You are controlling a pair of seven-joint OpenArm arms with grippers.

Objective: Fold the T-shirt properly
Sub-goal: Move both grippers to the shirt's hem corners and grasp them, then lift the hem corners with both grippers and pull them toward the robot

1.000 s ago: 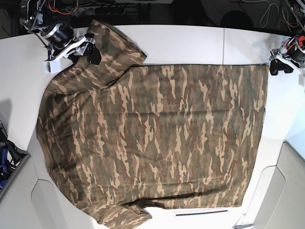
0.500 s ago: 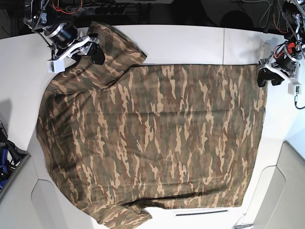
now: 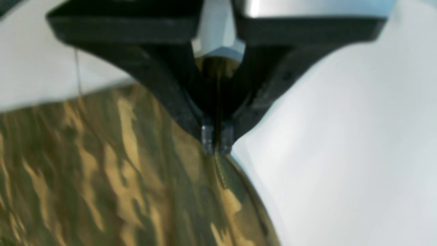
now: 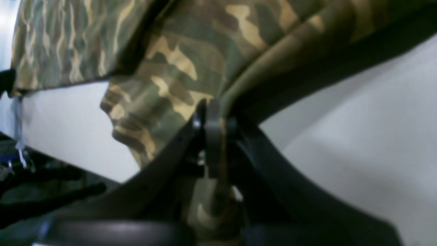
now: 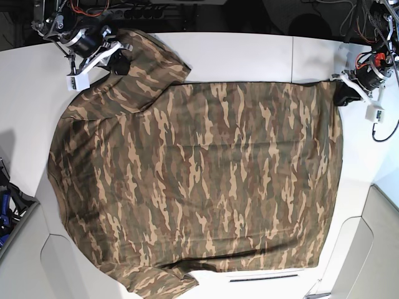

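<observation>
I have both arms out at the far corners, left hand (image 3: 217, 140) and right hand (image 4: 211, 118) each pinched tight on cloth, fingers (image 3: 207, 135) together.

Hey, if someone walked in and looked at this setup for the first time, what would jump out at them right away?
The big camouflage T-shirt spread flat across nearly the whole white table. Next, the two arms at its far corners: the left gripper has its jaws shut on the hem corner on the base view's right, and the right gripper is pinching the shoulder at upper left.
</observation>
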